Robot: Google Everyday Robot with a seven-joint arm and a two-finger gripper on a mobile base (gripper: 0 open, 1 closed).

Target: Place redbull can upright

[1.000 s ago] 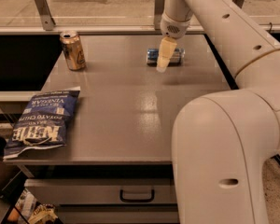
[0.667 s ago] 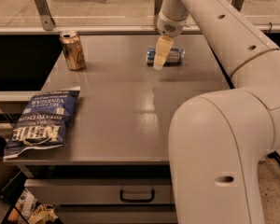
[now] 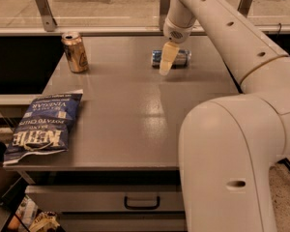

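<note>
Sliding a touch to the left, the gripper [image 3: 165, 65] is now crossing the middle of the redbull can [image 3: 182, 58], while the can itself is lying just where it was a second ago, neither rolled nor lifted. Sweeping across from the left: a blue chip bag [image 3: 43, 124] is lying flat at the near left corner of the bench [image 3: 135, 110], well apart from the action. Further back, a gold can [image 3: 75, 53] is standing upright near the far left edge, and nothing is bothering it. Moving right to the far middle of the bench, the redbull can is lying on its side, its length running left to right. Blue and silver are showing on either side of the gripper, which is hanging down in front of it from the white arm [image 3: 217, 23] reaching in from the right. The gripper is spread open, but I am not able to tell from this angle whether it is touching the can at all. Judging the score, then: the approach is looking close to done, but the grasp, the lift, the turn to vertical and the setting down are all waiting, and the can is not yet standing.
</note>
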